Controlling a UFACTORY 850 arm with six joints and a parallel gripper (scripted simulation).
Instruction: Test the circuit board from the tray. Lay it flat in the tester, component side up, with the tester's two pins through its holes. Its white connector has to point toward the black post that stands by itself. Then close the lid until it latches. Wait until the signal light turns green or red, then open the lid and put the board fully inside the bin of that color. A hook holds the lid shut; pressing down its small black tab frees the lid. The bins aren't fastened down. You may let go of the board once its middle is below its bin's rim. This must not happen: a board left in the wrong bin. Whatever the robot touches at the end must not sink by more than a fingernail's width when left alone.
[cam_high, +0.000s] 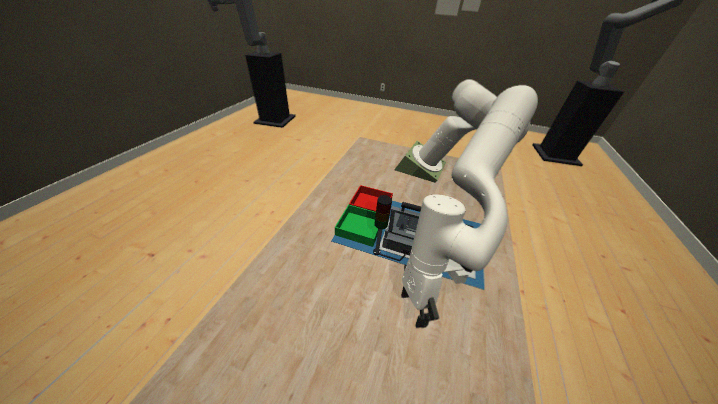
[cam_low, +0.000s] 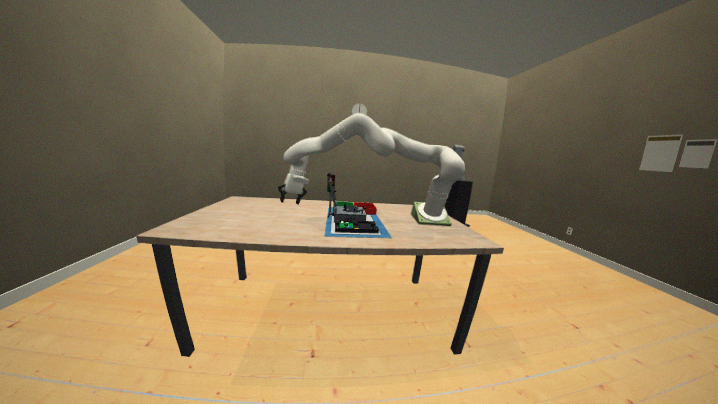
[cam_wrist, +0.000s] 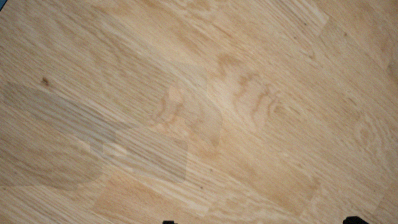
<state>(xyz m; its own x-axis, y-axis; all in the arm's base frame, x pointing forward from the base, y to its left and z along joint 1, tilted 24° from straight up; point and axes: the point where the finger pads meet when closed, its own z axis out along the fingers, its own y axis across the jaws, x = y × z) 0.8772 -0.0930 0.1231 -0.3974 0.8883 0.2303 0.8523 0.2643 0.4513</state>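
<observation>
My gripper (cam_high: 415, 305) (cam_low: 291, 196) is open and empty. It hangs above bare table wood, well to the side of the blue mat (cam_high: 351, 244) (cam_low: 328, 232) and clear of everything on it. In the wrist view only its two fingertips show at the bottom edge, over plain wood. The dark tester (cam_high: 399, 228) (cam_low: 349, 215) stands on the mat. The green circuit board (cam_low: 346, 226) lies in the tray (cam_low: 369, 228) at the mat's near end; in the top view my arm hides it. The signal light (cam_high: 383, 211) (cam_low: 330, 183) looks unlit. I cannot tell how the lid stands.
A green bin (cam_high: 357, 224) (cam_low: 343, 204) and a red bin (cam_high: 370, 197) (cam_low: 365, 206) stand side by side next to the tester. My arm's green base (cam_high: 421, 163) (cam_low: 430, 216) is at the table's far end. Two black pedestals with grey robot arms are on the floor.
</observation>
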